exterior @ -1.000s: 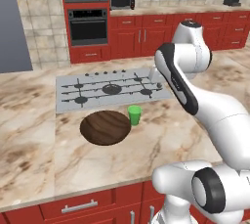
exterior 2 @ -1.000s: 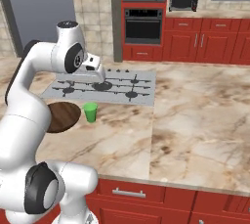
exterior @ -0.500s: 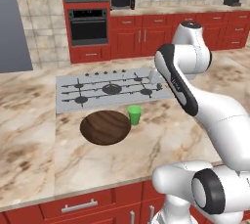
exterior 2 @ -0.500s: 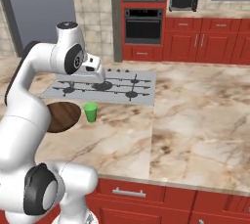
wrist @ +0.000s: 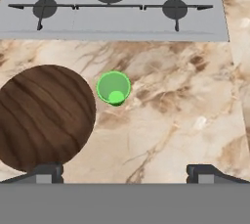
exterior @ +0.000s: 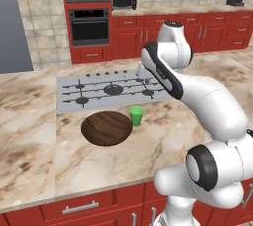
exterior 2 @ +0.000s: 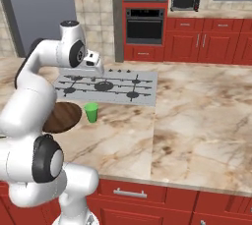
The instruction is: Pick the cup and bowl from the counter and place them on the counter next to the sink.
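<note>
Clearly nothing has been picked up yet. The cup [exterior: 136, 115] stands upright on the counter [exterior: 29, 136], just in front of the grey cooktop [exterior: 111, 90], and the bowl [exterior: 106, 128] lies right beside it on the robot's left, so close that their edges look almost touching. From the hand's own camera the cup [wrist: 114, 89] shows its open mouth, with the bowl [wrist: 44, 115] to one side and bare marble all around. The gripper [exterior 2: 93, 65] hangs high above the counter on the robot's side of the cup, well clear of both things, its fingers spread wide with nothing between them; the two fingertips [wrist: 49, 171] sit far apart at the bottom of the hand view. I see no sink from where the cameras look, so the place to set things down is out of sight. By my reckoning the whole job remains: lower onto the cup, carry it off, then do the same for the bowl.
</note>
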